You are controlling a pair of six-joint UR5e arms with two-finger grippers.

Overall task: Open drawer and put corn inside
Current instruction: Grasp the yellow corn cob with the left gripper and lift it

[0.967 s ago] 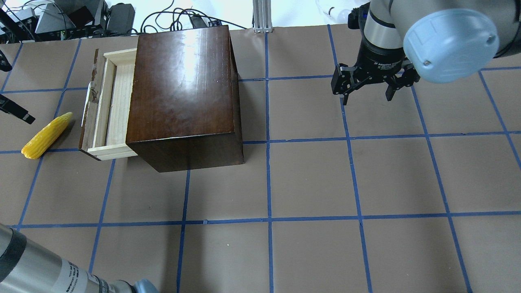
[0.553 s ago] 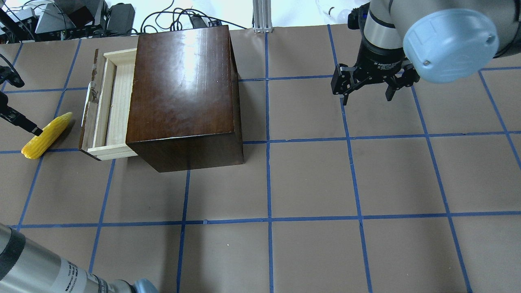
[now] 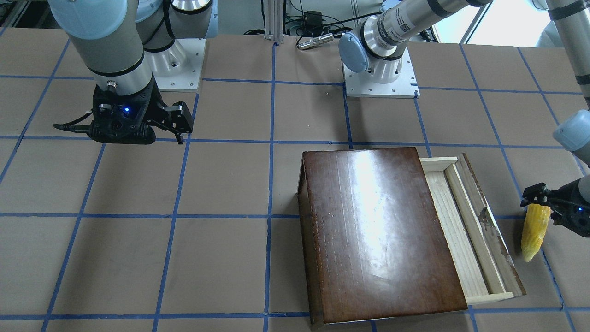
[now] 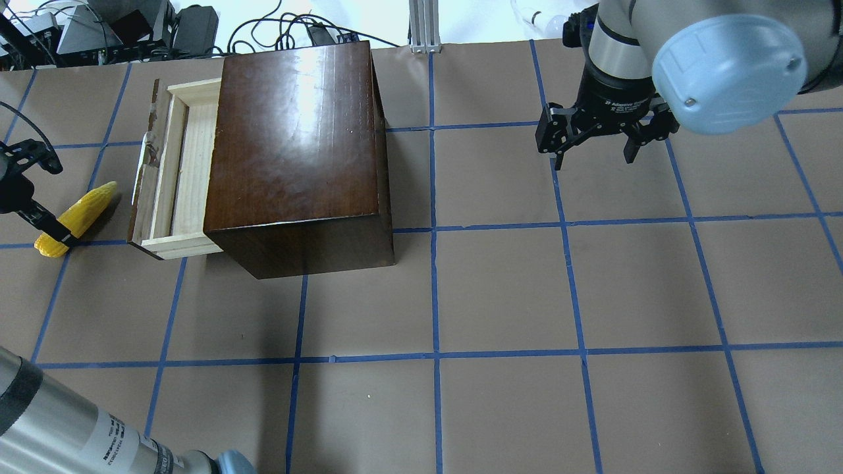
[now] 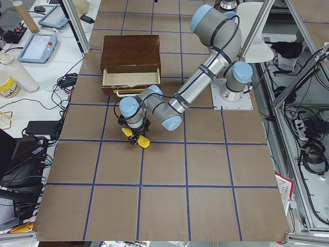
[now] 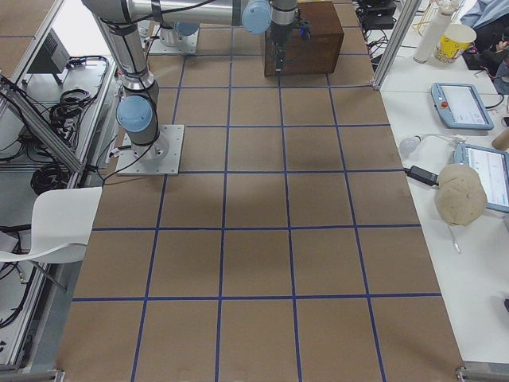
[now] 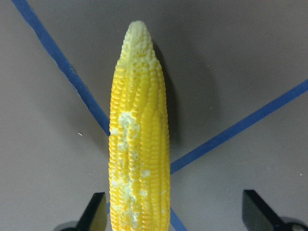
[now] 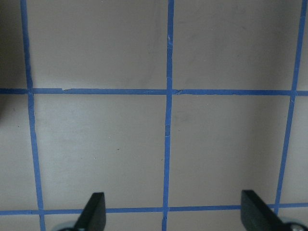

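The yellow corn [image 4: 85, 207] lies on the table left of the box [image 4: 296, 151]. The drawer [image 4: 197, 164] is pulled out toward the corn and is empty. My left gripper [image 4: 53, 201] is open and straddles the corn's thick end. In the left wrist view the corn [image 7: 139, 139] lies between the fingertips [image 7: 96, 214], close to the left one. In the front view the corn [image 3: 534, 233] lies beside the drawer [image 3: 461, 230], with the left gripper [image 3: 551, 205] over it. My right gripper [image 4: 593, 155] is open and empty, hovering far right of the box.
The table is brown with a blue tape grid. Cables and equipment lie beyond the far edge [image 4: 132, 33]. The right wrist view shows only bare table under the right gripper [image 8: 175, 214]. Both arm bases [image 3: 378, 78] stand at the robot's side.
My left gripper has come in from the left edge and now straddles the corn's thick end. The corn, the drawer and the right arm have not moved.
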